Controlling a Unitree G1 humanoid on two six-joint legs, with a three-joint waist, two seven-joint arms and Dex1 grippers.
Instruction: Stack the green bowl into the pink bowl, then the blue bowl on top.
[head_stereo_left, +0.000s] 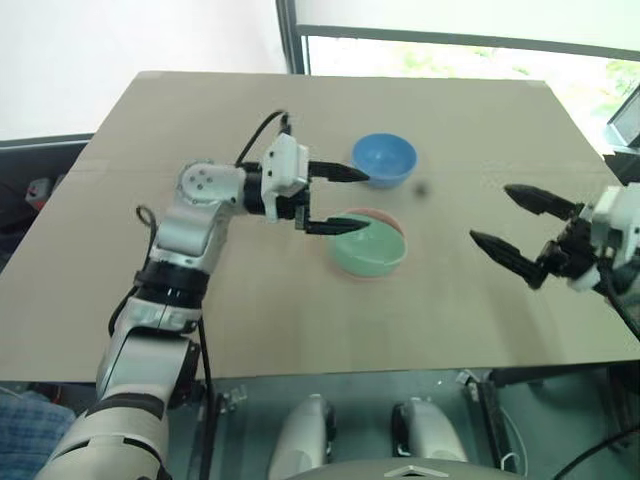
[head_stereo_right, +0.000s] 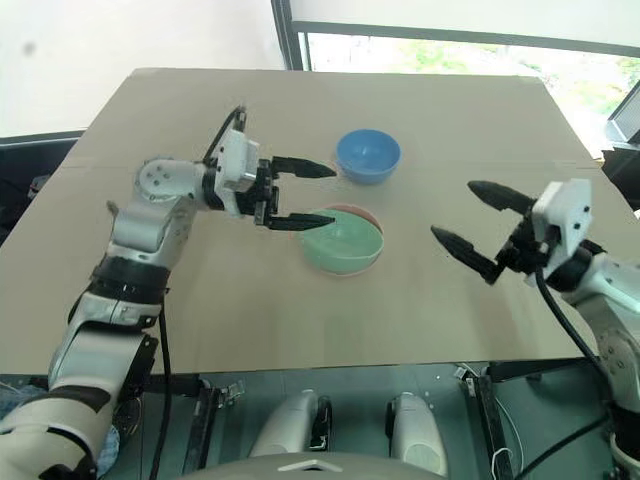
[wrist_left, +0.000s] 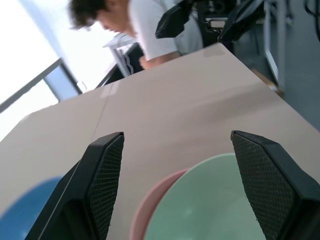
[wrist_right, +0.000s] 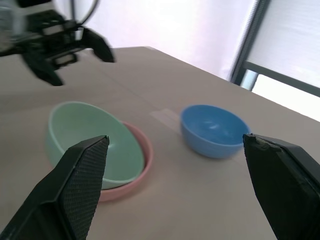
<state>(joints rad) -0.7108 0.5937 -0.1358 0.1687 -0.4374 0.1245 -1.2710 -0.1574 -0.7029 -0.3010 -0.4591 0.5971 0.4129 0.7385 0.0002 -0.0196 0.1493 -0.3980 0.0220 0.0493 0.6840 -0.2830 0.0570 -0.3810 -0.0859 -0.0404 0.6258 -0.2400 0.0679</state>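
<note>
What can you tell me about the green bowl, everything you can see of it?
The green bowl is small, round, smooth and pale mint, plain like plastic. It sits inside the pink bowl, tilted, not fully nested, near the middle of the table. The open left tool hovers at its rim, not gripping it.

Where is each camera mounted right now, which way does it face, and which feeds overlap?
Head pair: looks forward and down at the table; both arms show, left pincer open over the green bowl in the pink bowl, right pincer open.
Left wrist: looks across the table toward a person; its own fingers show.
Right wrist: faces the blue bowl; its own fingers show.
Shared: all see the nested bowls.
</note>
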